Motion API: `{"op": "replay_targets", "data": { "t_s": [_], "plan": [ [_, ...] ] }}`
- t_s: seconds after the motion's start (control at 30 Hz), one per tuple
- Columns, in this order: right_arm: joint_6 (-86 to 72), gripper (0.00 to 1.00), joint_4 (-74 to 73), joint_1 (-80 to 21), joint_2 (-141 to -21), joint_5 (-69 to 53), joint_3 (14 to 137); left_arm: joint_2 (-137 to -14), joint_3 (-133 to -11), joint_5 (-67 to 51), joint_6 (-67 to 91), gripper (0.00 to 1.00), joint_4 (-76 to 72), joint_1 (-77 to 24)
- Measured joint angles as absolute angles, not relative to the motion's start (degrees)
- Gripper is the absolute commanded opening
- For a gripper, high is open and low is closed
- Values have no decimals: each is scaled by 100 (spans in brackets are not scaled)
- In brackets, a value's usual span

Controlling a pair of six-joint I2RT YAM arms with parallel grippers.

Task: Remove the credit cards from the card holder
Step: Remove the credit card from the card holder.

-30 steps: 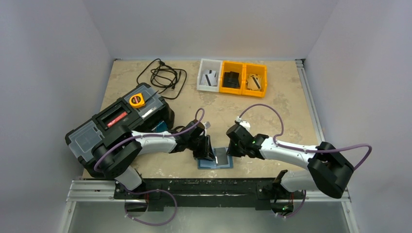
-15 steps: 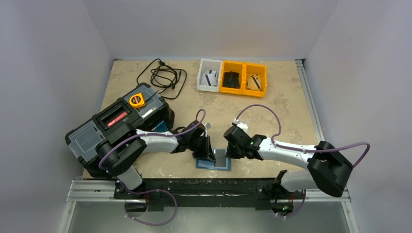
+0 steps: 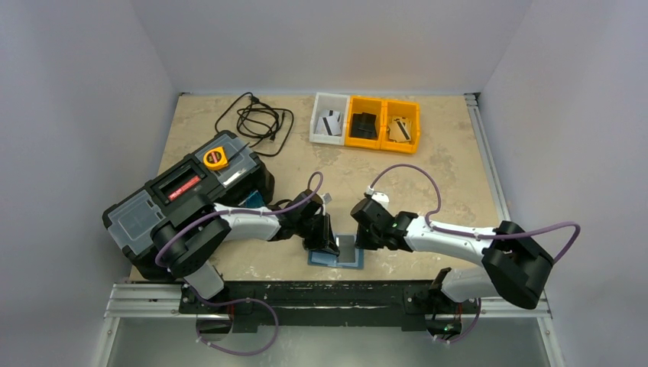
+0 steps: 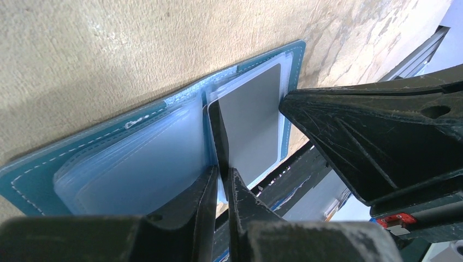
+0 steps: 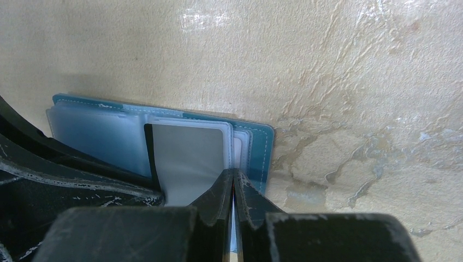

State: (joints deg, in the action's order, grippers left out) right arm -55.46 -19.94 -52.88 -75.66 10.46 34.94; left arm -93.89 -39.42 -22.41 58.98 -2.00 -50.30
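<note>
At the table's [image 3: 451, 160] near edge, the card holder [image 3: 337, 260] lies open. The left pincer [image 4: 221, 173] is clenched on a grey card [image 4: 217, 136] at the fold, seemingly to draw it out. The right pincer [image 5: 233, 174], clenched tight, presses the right leaf's edge beside the grey card [image 5: 188, 155], likely steadying it. Far back stand bins [image 3: 364, 120].

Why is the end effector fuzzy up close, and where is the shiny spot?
Left wrist view: the left end effector sits at the lens, so it looks soft, while the card holder is sharp. Right wrist view: glare whitens the table near the top; the right end effector is dark. Top external view: even light, faint shadows.
</note>
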Motion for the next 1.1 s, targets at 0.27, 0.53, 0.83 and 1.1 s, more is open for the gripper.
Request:
{"op": "replay_targets", "data": {
  "t_s": [0.27, 0.53, 0.83, 1.1],
  "plan": [
    [-5544, 6, -1999, -5288, -7612, 1057, 3535, -9439, -4084, -2252, 5892, 0, 58, -5030],
    [-5570, 13, -2005, -5288, -7616, 1055, 3535, -9397, -4355, -2069, 5741, 0, 666, -5033],
    [-5592, 13, -1992, -5260, -7638, 1063, 3522, -9183, -4390, -1798, 5586, 0, 1151, -5030],
    [-5594, 12, -1942, -5205, -7596, 1009, 3468, -9067, -4353, -1758, 5502, 8, 1173, -5024]
  ]
}}
